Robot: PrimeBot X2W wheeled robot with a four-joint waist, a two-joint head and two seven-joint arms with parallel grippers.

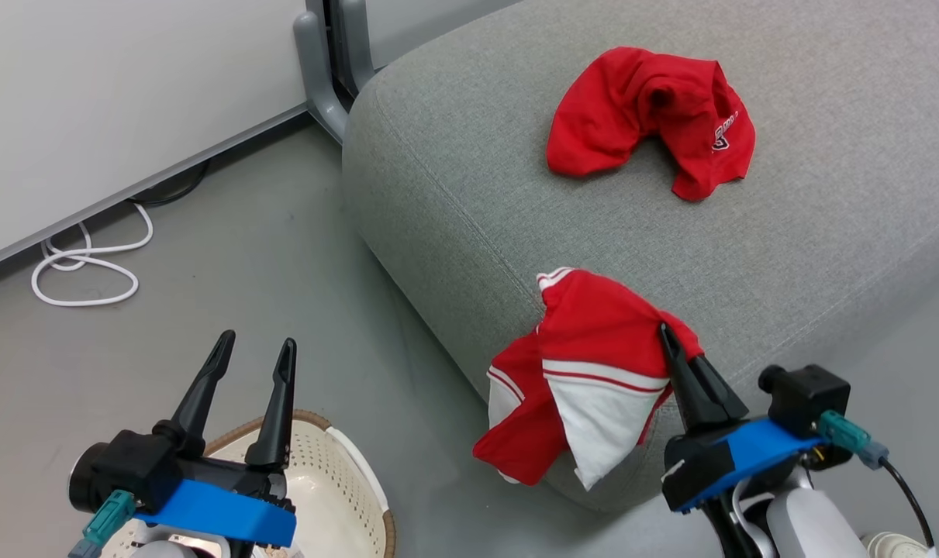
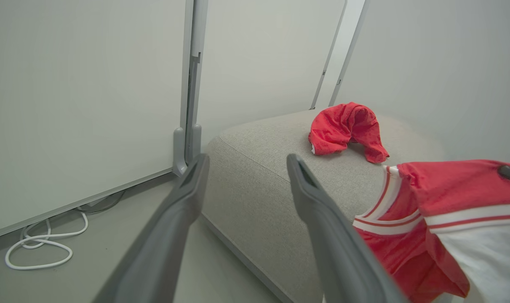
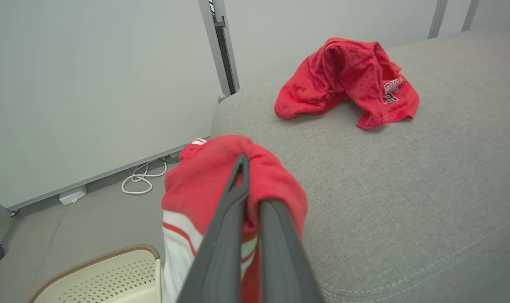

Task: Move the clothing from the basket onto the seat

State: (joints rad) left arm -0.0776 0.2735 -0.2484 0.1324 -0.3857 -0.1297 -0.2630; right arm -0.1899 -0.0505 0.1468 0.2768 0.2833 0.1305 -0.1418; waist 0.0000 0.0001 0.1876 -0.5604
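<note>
The plain red garment (image 1: 655, 116) with a small white logo lies crumpled on the grey seat (image 1: 469, 178), toward its far side. My right gripper (image 1: 665, 332) is shut on the red and white striped garment (image 1: 585, 372), which hangs over the seat's near edge; its folds bunch around my fingers (image 3: 238, 185) in the right wrist view. My left gripper (image 1: 256, 347) stands open and holds nothing, above the cream basket (image 1: 337, 480) at the lower left. Both garments also show in the left wrist view, the plain one (image 2: 347, 128) and the striped one (image 2: 444, 219).
A white cable (image 1: 81, 267) lies coiled on the grey floor by the pale wall panels. A grey metal post foot (image 1: 322, 70) stands at the seat's far left corner. The basket's rim (image 3: 94, 256) sits on the floor left of the seat.
</note>
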